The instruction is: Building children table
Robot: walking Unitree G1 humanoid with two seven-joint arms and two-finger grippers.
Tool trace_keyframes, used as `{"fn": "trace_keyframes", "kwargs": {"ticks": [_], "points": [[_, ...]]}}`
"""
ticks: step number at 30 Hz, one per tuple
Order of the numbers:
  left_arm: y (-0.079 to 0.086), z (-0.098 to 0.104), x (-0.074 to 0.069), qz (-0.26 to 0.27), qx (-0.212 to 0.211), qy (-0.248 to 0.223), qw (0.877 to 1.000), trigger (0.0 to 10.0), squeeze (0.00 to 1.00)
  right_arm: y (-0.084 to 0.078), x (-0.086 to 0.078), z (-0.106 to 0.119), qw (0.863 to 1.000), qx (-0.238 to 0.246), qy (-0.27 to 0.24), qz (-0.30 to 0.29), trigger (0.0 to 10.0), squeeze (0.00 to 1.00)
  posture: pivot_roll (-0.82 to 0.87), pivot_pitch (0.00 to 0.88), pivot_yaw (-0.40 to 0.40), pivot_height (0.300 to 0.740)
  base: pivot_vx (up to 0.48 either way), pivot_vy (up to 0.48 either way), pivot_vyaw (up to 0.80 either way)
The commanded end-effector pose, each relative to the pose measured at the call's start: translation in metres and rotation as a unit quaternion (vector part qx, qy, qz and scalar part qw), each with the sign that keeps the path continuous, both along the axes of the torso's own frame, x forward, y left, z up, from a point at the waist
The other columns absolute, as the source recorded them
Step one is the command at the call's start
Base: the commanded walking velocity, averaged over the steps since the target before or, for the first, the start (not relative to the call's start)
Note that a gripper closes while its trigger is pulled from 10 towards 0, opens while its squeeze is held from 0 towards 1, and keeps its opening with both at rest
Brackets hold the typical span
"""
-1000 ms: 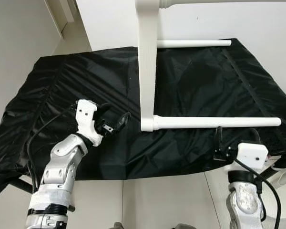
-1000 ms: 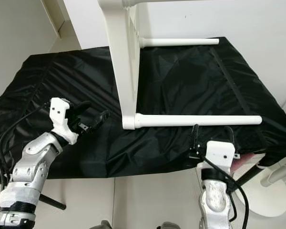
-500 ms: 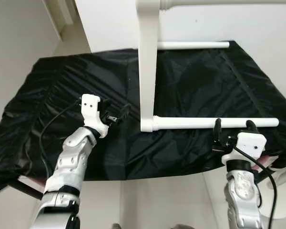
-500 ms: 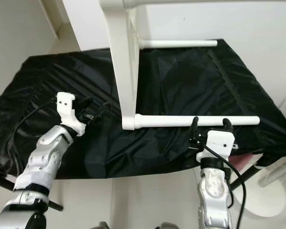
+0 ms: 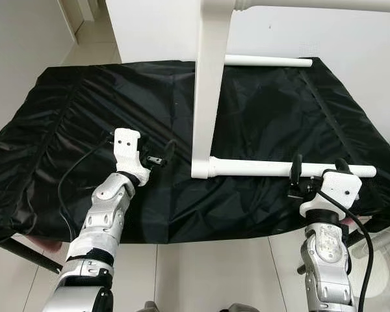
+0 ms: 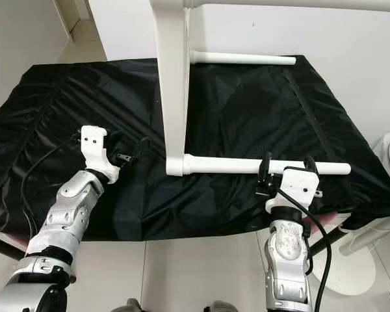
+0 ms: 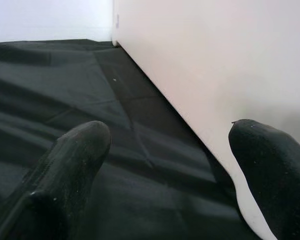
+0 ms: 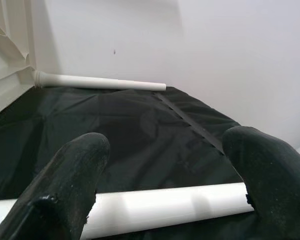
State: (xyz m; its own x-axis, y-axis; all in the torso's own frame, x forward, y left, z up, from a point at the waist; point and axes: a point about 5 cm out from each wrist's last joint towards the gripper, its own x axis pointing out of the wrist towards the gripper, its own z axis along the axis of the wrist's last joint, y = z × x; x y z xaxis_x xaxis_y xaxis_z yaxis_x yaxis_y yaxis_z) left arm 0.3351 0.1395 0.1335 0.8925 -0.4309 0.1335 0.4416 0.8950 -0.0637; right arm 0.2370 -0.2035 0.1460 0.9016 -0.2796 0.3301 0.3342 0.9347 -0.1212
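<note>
Right hand point(image 5: 314, 175) straddles smooth round leg point(image 5: 273, 168), seemingly apart.

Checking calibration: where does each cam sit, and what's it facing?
Left eye, right eye: head, looking down at the cloth and white table on its side; both arms show.
Left wrist: along the left pincer, fingers open, facing the table's white panel.
Right wrist: along the right pincer, open astride the near leg.
Shared: the near leg and far leg.
</note>
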Motion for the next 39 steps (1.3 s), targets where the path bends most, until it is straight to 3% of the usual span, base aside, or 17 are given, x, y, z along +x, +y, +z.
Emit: {"fn": "trace_keyframes", "kwargs": {"ticks": [1,8,16,20,27,33,39], "points": [[0.006,-0.002,-0.004,0.028,0.009,-0.001,1.0,10.0,0.0,-0.001,-0.005,-0.001,1.0,-0.009,0.004,-0.014,10.0,0.0,0.0,0.0,0.023,0.74,0.0,0.0,0.0],[0.008,0.006,-0.013,0.063,0.025,-0.027,0.997,10.0,0.0,0.0,-0.013,0.003,1.0,0.002,0.001,-0.015,10.0,0.0,0.01,0.005,0.005,0.74,0.0,0.0,0.0],[0.008,0.015,-0.012,0.062,0.032,-0.044,0.997,10.0,0.0,0.003,-0.008,0.012,1.0,-0.003,-0.01,0.004,10.0,0.0,0.02,0.014,-0.002,0.74,0.0,0.0,0.0],[0.015,0.015,-0.014,0.076,0.016,-0.042,0.996,10.0,0.0,0.0,-0.01,0.014,1.0,-0.011,-0.014,-0.008,10.0,0.0,0.03,0.009,-0.004,0.74,0.0,0.0,0.0],[0.012,0.016,-0.017,0.067,0.021,-0.047,0.996,10.0,0.0,0.005,-0.01,0.011,1.0,-0.019,-0.005,0.0,10.0,0.0,0.03,0.008,-0.005,0.74,0.0,0.0,0.0],[0.015,0.021,-0.012,0.071,0.017,-0.05,0.996,10.0,0.0,0.001,-0.008,0.015,1.0,-0.025,-0.005,-0.003,10.0,0.0,0.02,0.007,-0.008,0.74,0.0,0.0,0.0],[0.015,0.018,-0.016,0.07,0.018,-0.044,0.996,10.0,0.0,-0.002,-0.011,0.013,1.0,-0.029,0.0,-0.009,10.0,0.0,0.02,0.012,-0.01,0.74,0.0,0.0,0.0]]}}
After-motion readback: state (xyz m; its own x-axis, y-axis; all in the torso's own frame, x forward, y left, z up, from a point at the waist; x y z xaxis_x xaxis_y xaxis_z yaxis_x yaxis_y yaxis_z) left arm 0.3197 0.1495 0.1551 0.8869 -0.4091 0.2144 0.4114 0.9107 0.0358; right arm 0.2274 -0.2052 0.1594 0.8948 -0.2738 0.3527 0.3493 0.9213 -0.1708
